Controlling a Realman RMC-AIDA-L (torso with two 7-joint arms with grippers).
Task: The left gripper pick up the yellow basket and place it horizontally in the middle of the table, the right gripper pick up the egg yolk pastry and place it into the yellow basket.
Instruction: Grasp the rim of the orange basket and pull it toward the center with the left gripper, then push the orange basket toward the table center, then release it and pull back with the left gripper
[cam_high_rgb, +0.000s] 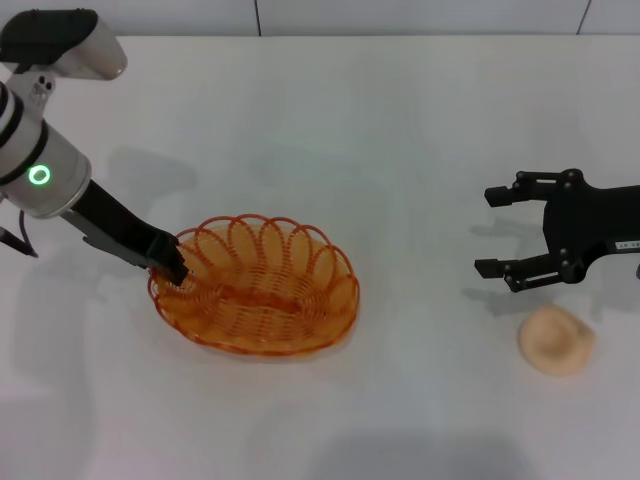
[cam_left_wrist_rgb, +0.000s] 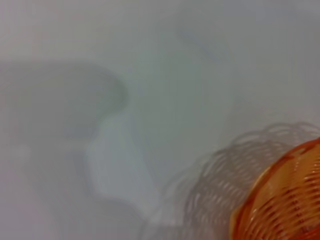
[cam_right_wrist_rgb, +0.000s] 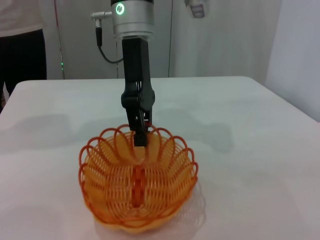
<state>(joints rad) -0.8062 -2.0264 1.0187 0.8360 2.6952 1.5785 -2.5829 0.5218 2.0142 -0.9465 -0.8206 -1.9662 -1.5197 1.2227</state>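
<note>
Two black claws face you across the plain white counter (cam_high_rgb: 400, 130). Your left claw (cam_high_rgb: 170, 268), on the arm with the green ring light, is closing on the looped rim at one end of the oval orange-yellow wire basket (cam_high_rgb: 255, 285), which sits on the counter with its bowl stretching away from that claw toward the middle. Your right claw (cam_high_rgb: 492, 232) hovers well apart from the basket with its fingers spread and nothing between them. Just beside and below that right claw, the small round peach-beige egg yolk pastry (cam_high_rgb: 556, 340) rests on the counter, untouched.
</note>
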